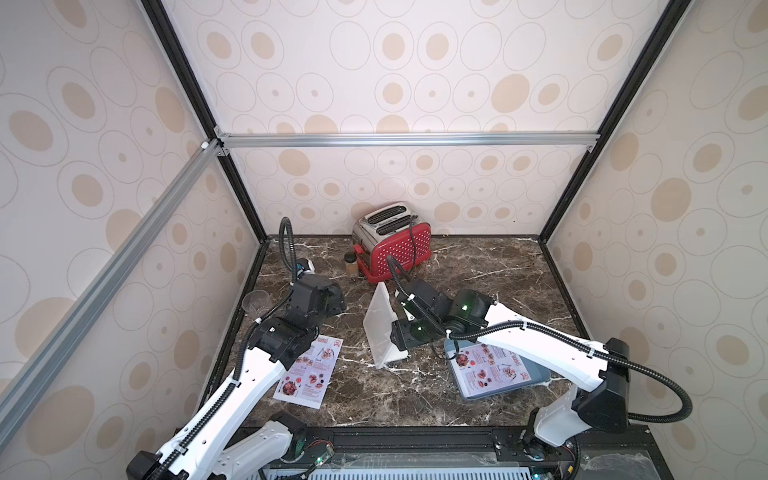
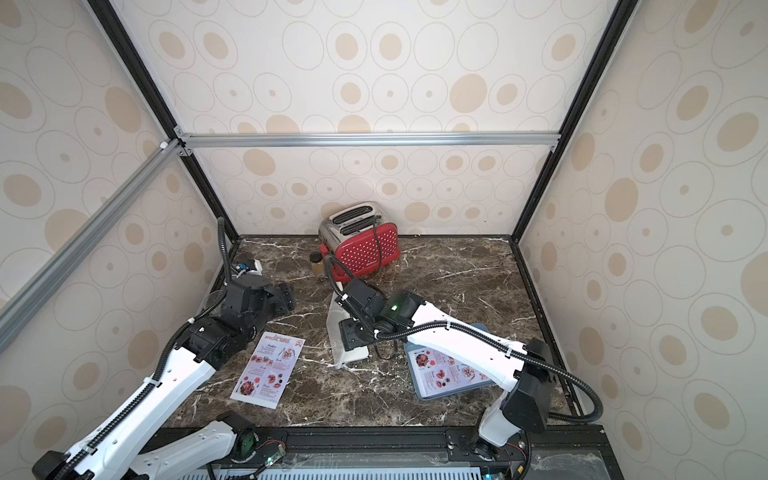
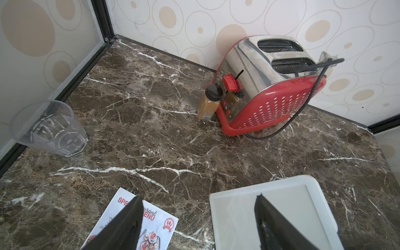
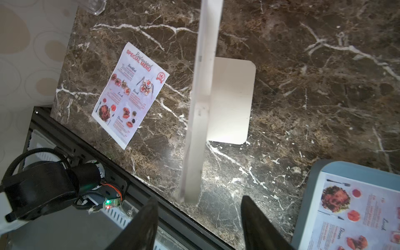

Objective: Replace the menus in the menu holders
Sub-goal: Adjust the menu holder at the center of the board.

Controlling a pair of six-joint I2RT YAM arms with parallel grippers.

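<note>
A: Loading the empty menu holder (image 1: 380,328) mid-table, by the look of it. Worth noting the right gripper (image 4: 200,198) over its top edge, spread apart, clasping nothing.

B: Same with the left gripper (image 3: 199,197): spread wide, empty, near the loose menu (image 1: 309,374) flat on the marble (image 1: 415,395). Better to pinch a corner, lift, then feed squarely into the slot while steadying the panel.

A: Also spotting a second menu (image 1: 490,368) on the tray (image 4: 307,194). Readable: "Restaurant SPECIAL MENU", "Breakfast", "Lunch", "Dinner".
</note>
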